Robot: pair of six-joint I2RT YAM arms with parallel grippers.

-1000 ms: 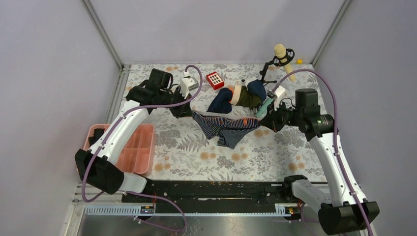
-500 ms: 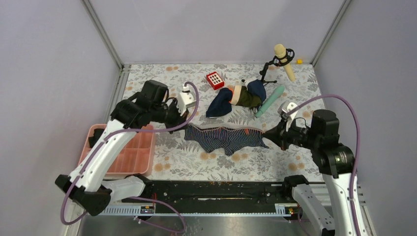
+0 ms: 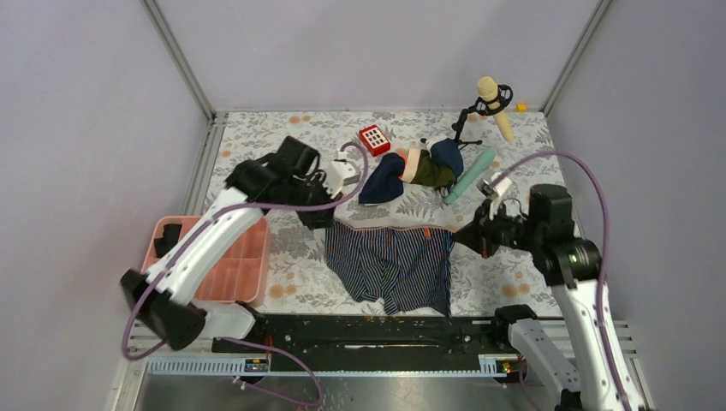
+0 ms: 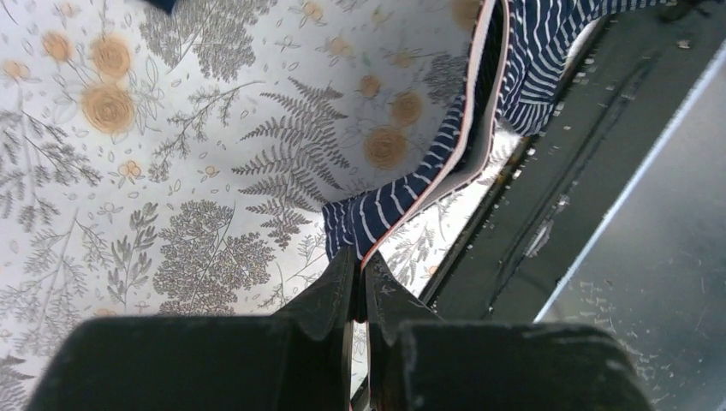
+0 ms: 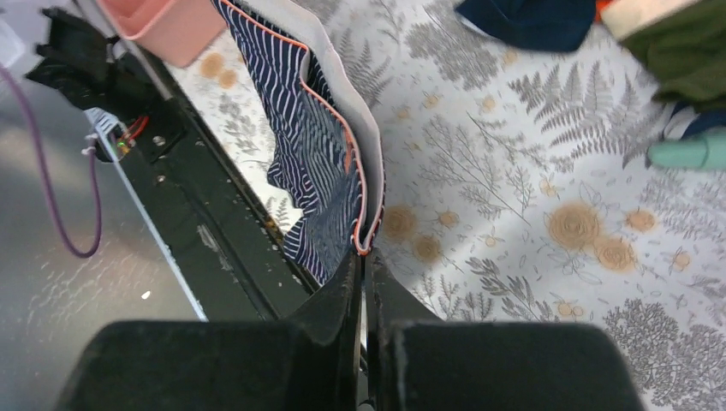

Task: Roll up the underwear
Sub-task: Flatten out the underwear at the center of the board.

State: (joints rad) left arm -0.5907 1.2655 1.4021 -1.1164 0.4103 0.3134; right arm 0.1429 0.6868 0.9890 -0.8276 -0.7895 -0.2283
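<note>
The underwear, navy with thin pale stripes and an orange-edged waistband, hangs spread between my two grippers above the near part of the table, its legs draping toward the front edge. My left gripper is shut on the left end of the waistband; the left wrist view shows the underwear pinched at the gripper. My right gripper is shut on the right end of the waistband; the right wrist view shows the underwear clamped at the gripper.
A pink tray sits at the near left. A plain navy cloth and a dark green and tan garment lie behind, with a red box, a mint tube and a microphone on a stand.
Both grippers carried the waistband toward the front edge; the underwear went from a bunched strip to a flat hanging sheet, shifted toward the front edge.
</note>
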